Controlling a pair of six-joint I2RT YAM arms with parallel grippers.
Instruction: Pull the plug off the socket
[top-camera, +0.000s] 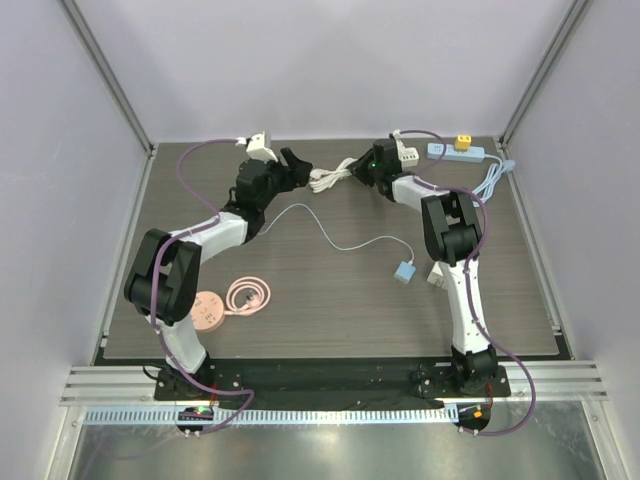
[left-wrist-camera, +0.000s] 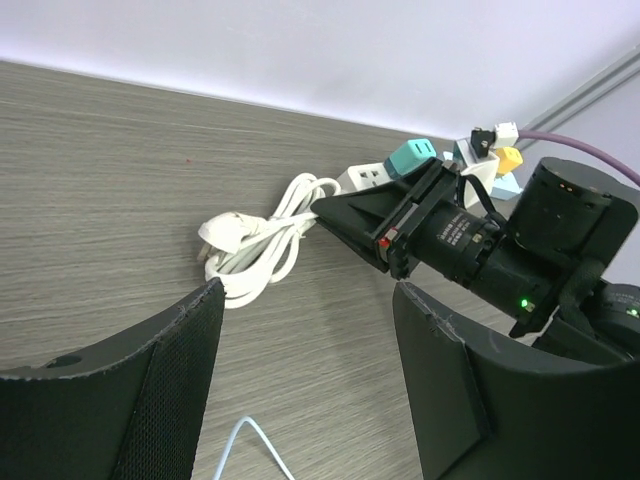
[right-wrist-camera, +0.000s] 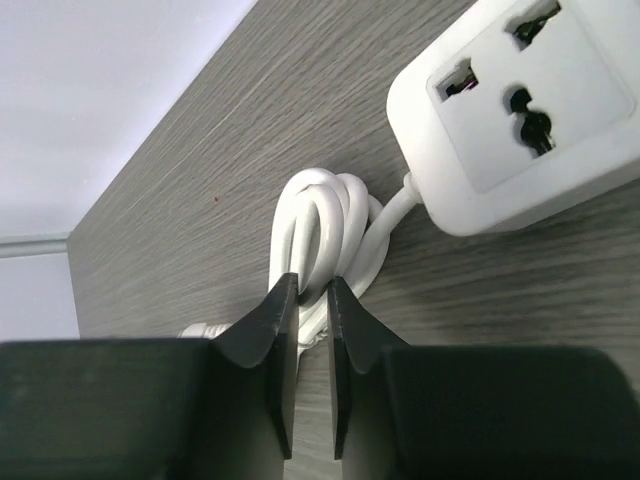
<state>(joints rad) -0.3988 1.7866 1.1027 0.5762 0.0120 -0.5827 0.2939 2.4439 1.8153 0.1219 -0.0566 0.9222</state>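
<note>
A white power strip (right-wrist-camera: 520, 110) lies at the back of the table, with its coiled white cable (right-wrist-camera: 325, 225) beside it. In the left wrist view a teal plug (left-wrist-camera: 410, 158) sits in the strip (left-wrist-camera: 362, 178). My right gripper (right-wrist-camera: 313, 285) is shut on a loop of the coiled cable (top-camera: 324, 181), just left of the strip. My left gripper (left-wrist-camera: 308, 290) is open and empty. It hovers a little left of the coil and faces the right gripper (top-camera: 346, 172).
A light blue power strip (top-camera: 455, 151) with a yellow plug (top-camera: 462, 141) lies at the back right. A thin white wire (top-camera: 330, 238) runs to a pale blue adapter (top-camera: 404, 270) mid-table. A pink coiled cable (top-camera: 248, 295) and a pink disc (top-camera: 208, 308) lie at the front left.
</note>
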